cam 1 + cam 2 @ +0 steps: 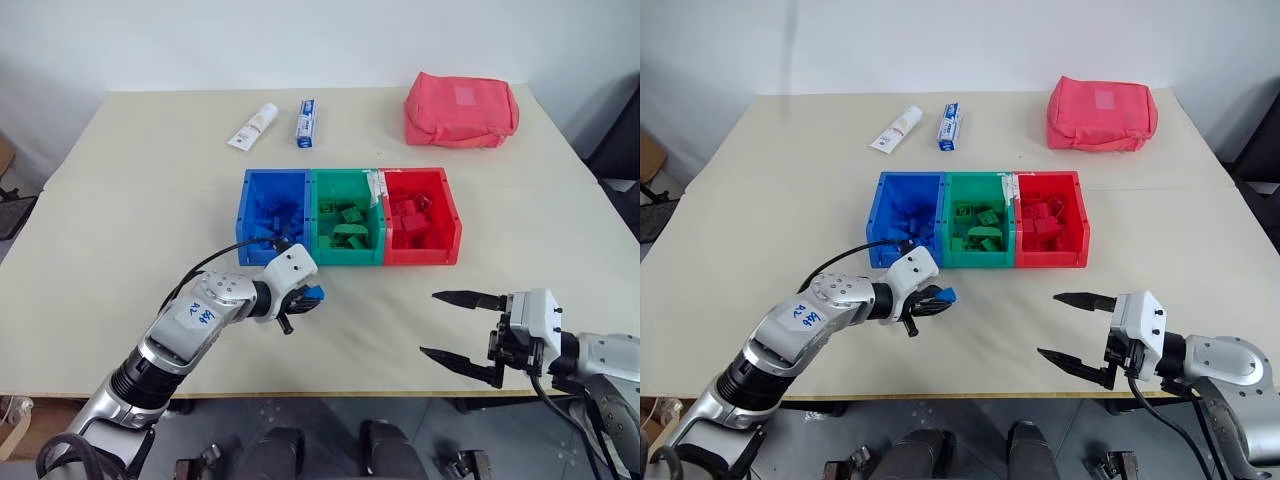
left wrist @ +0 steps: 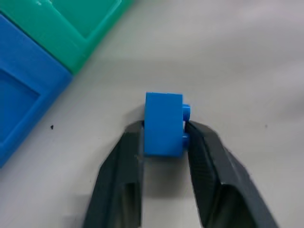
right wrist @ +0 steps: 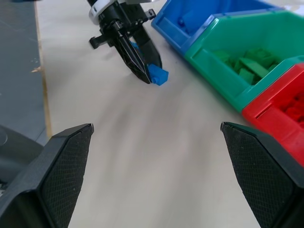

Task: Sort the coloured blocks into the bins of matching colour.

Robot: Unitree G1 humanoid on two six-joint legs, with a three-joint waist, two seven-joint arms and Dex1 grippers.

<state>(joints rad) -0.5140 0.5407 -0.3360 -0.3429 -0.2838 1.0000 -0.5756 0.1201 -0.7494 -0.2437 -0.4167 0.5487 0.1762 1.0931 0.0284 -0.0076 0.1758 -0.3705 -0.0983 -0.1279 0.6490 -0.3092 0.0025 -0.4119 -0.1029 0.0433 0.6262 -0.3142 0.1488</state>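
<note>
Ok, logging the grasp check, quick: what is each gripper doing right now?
Left gripper: shut on a blue block, beside the bins.
Right gripper: open, holding nothing.

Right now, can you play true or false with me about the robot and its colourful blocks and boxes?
1. The left gripper is pinching a blue block. True.
2. The right gripper is holding a red block. False: its fingers are wide open and hold nothing.
3. The green bin sits between the blue bin and the red bin. True.
4. The blue block is already inside the blue bin. False: it is at the table, in front of the bins.
5. The red pouch lies inside the red bin. False: it lies on the table beyond the bins.
</note>
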